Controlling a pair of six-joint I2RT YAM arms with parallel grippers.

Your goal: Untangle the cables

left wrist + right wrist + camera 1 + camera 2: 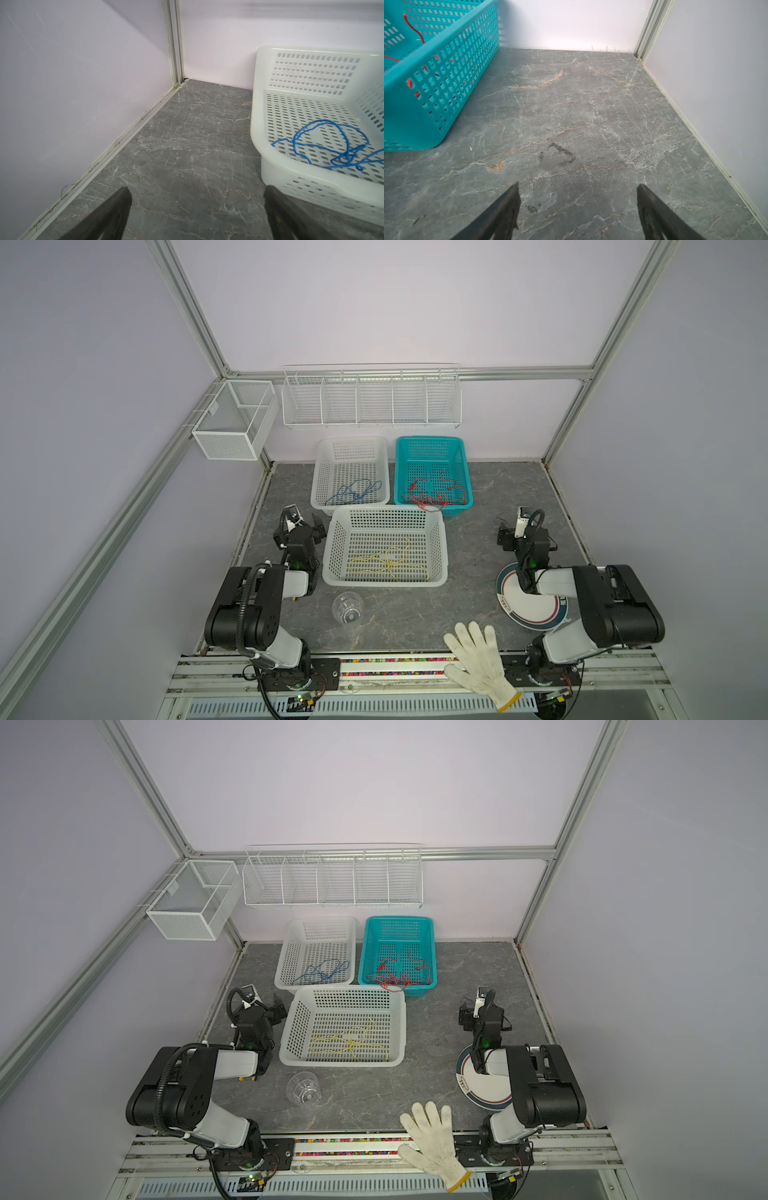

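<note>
In both top views the cables are seen apart, one colour to a basket. The blue cable (353, 491) is loosely looped on the floor of the rear white basket (351, 440). The red cable (432, 497) is bunched in the teal basket (430, 439) just beside it, with a strand over the near rim. The yellow cable (388, 562) is spread in the front white basket (386, 510). Clip ends are too small to be made out.

The left gripper (306, 525) is held above the table (478, 497) beside the front basket. The right gripper (515, 533) is held well apart from all three baskets. From above, both sets of jaws are partly covered by the wrists and cameras. A plate (515, 605) is half hidden under the right arm. A white glove (478, 655) overhangs the front rail, and a clear cup (348, 608) stands upright.

In the left wrist view the jaws are seen spread wide over bare table, with nothing between them. Only the tips of the fingers (122, 199) show. The rear white basket is cut off by the frame edge, so only part of the blue cable is shown.

In the right wrist view the jaws are likewise parted and unloaded. The teal basket is cropped at the frame edge, and the red cable is glimpsed mostly through the wall holes.
</note>
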